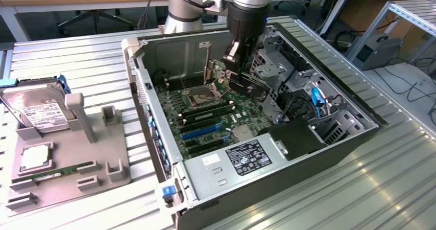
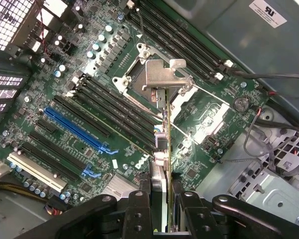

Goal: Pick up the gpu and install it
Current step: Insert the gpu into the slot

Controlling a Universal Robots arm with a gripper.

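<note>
The gripper is partly closed, its two black fingers clamped on either side of the gpu. The card is seen edge-on, running straight out from between the fingers to its silvery bracket at the far end. Beyond it lies the motherboard; the card hangs over the CPU socket, clear of the blue slot. All this is inside the open computer case. Well apart, on the exterior view's left, a hard drive stands on a grey tray.
</note>
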